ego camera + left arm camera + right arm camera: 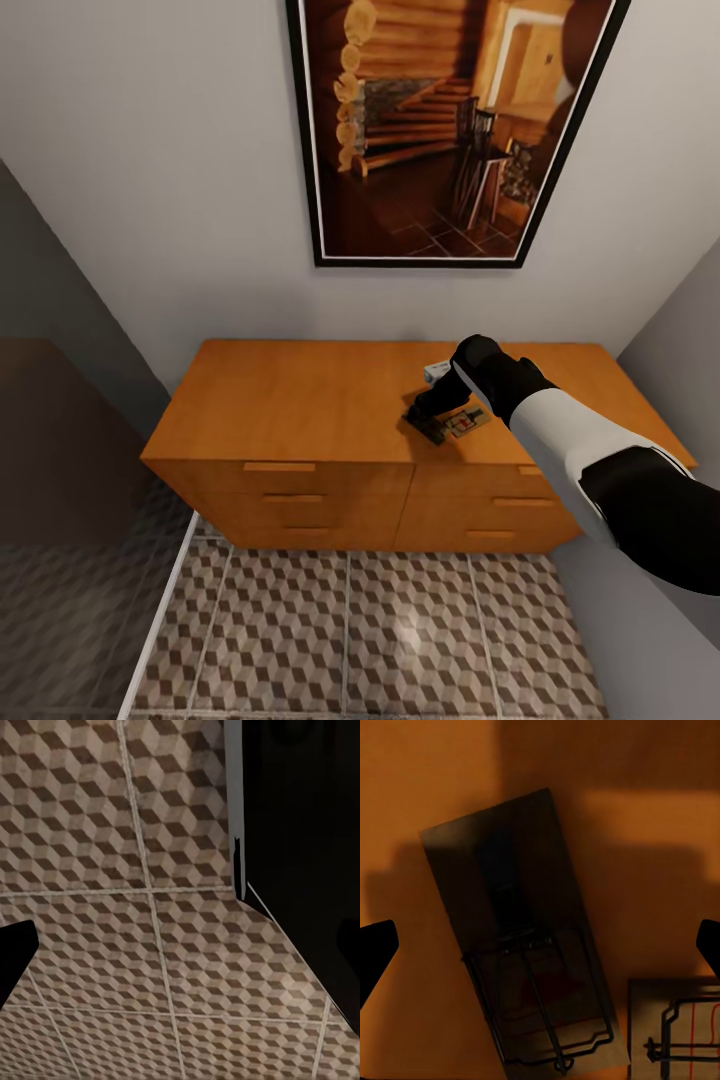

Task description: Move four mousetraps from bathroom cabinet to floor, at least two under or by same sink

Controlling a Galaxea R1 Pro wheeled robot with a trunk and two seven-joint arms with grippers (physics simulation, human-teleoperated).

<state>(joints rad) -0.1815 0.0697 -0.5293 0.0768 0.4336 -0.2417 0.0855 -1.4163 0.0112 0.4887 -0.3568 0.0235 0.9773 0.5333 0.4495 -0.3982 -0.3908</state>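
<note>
The cabinet [300, 400] stands against the wall, its drawers shut. On the right part of its top lie two mousetraps. One mousetrap [468, 424] [679, 1031] is in the light. The other mousetrap [521, 937] lies in shadow directly under my right gripper [428, 412] [540, 949]. That gripper hovers just above it, open, with one fingertip [375, 952] on each side and nothing held. My left gripper [180, 949] is open over the bathroom floor [150, 855] [350, 630] and holds nothing. The sink is out of view.
A small white-and-blue box [437, 372] lies on the cabinet top behind my right hand. A large framed picture [450, 120] hangs above. Grey walls close in on both sides. A dark part of the robot [300, 832] shows in the left wrist view.
</note>
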